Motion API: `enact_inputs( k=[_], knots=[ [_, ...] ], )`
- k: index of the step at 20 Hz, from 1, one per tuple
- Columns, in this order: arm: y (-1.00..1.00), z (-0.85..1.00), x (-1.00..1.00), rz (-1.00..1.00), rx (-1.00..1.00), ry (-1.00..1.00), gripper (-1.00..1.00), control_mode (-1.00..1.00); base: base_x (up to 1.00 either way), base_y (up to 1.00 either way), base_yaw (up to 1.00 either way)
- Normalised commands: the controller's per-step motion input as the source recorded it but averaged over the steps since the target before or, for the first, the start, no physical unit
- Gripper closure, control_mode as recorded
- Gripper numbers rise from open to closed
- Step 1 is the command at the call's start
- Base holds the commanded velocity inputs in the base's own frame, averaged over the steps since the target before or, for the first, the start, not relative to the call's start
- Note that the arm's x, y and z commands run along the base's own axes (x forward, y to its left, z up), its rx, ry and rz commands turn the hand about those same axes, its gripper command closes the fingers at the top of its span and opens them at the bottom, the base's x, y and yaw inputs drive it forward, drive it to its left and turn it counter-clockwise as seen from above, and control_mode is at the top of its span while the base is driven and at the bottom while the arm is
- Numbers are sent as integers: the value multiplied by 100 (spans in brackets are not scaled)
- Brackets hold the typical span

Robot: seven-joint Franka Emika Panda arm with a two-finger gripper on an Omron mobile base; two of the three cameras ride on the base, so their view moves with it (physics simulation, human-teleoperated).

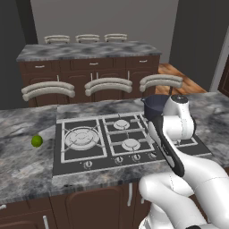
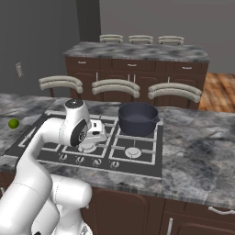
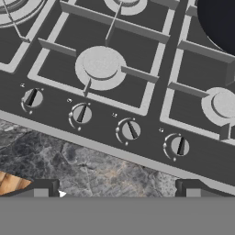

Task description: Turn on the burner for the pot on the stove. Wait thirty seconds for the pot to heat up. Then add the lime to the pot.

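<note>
The black stove (image 1: pixel 103 166) (image 2: pixel 148 168) is set into a grey marble counter. The dark pot (image 2: pixel 137 118) (image 1: pixel 154 105) stands on its back right burner; my arm covers part of it in the left base view, and its edge (image 3: pixel 220 23) shows at the top right of the hand view. The lime (image 1: pixel 36 141) (image 2: pixel 13 123) lies on the counter left of the stove, far from the hand. My gripper (image 2: pixel 97 134) (image 3: pixel 115 190) hangs open and empty above the stove's front edge, looking down on a row of knobs (image 3: pixel 131 130) and the front middle burner (image 3: pixel 100 67).
Curved stool backs (image 1: pixel 107 85) (image 2: pixel 114 87) line the far side of the counter. Behind them stands a second marble-topped island (image 1: pixel 89 51). Bare marble (image 2: pixel 197 151) spreads to the right of the stove. The counter's front edge (image 3: pixel 69 160) runs just below the knobs.
</note>
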Motion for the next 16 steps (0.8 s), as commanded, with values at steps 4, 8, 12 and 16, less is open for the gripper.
enact_inputs(
  k=[4, 8, 12, 16],
  knots=[
    [0, 0, 0, 0, 0, 0, -100, -100, 0, 0, 0],
    [0, 0, 0, 0, 0, 0, -100, -100, 0, 0, 0],
    [0, 0, 0, 0, 0, 0, -100, -100, 0, 0, 0],
    [0, 0, 0, 0, 0, 0, -100, -100, 0, 0, 0]
  ],
)
